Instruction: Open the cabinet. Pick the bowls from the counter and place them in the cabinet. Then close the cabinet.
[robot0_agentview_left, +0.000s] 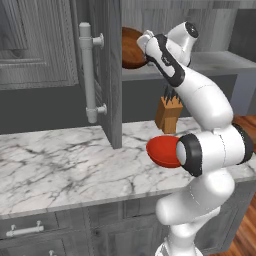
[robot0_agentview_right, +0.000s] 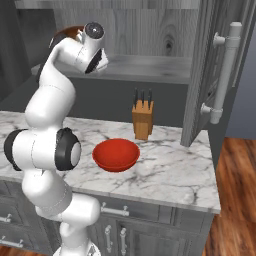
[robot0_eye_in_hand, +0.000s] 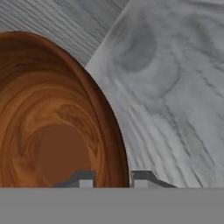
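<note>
Pinching the wood bowl's (robot0_eye_in_hand: 57, 131) rim, the hand (robot0_eye_in_hand: 112, 178) sits mostly cropped; red bowl (robot0_agentview_right: 116, 154) half-hidden behind arm.

On the bench (robot0_agentview_right: 165, 175) one bowl (robot0_agentview_right: 116, 154) sits in front of the knife block (robot0_agentview_right: 142, 119). Above, the other bowl (robot0_agentview_left: 131, 48) is inside the cabinet (robot0_agentview_left: 107, 70) over its shelf (robot0_agentview_right: 150, 67), its rim between the fingers (robot0_eye_in_hand: 85, 179), doors swung open.

Glossy red bowl (robot0_agentview_right: 116, 154) on veined white marble counter (robot0_agentview_right: 165, 172); swirled brown wood bowl (robot0_eye_in_hand: 57, 127) against matt grey wood-grain cabinet (robot0_eye_in_hand: 175, 87).
</note>
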